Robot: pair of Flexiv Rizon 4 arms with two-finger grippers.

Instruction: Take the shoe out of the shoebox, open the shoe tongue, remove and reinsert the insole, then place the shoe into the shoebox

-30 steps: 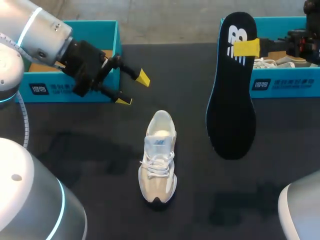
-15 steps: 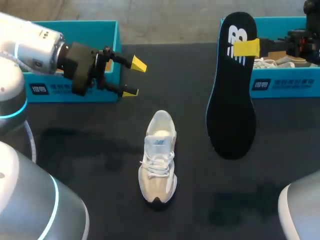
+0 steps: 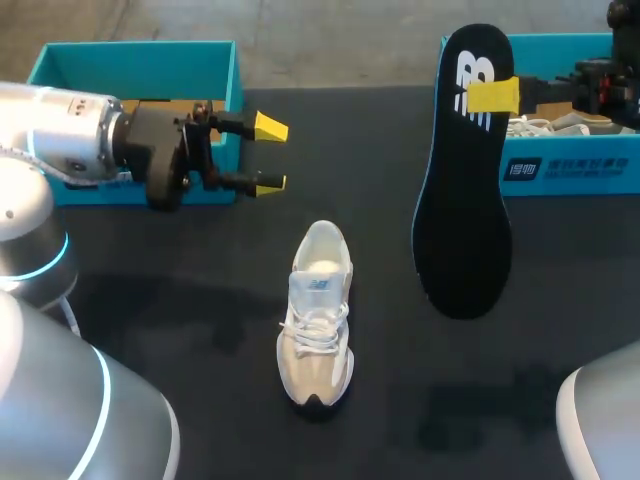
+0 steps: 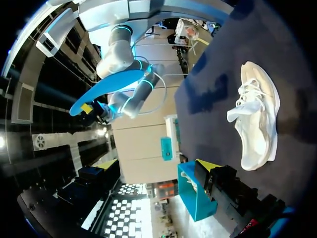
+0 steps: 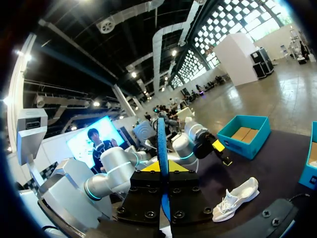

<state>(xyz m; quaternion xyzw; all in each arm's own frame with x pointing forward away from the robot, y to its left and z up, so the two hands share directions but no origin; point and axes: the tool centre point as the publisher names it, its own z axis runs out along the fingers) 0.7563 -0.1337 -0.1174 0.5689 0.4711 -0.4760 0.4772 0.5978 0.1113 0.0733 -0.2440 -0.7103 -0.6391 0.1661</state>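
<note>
Now the right gripper (image 3: 492,96) pinches the insole (image 3: 462,225) near its heel end, holding it above the table to the right of the shoe (image 3: 316,320). Thin, light and bendy, it would likely flex, so feed its toe in first. The left gripper (image 3: 268,155) is spread and empty, beside the shoebox (image 3: 140,60).

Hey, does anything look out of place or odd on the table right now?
Only the black insole: it is out of the white shoe, pinched in the right gripper above the table. Nothing looks spilled or damaged.
</note>
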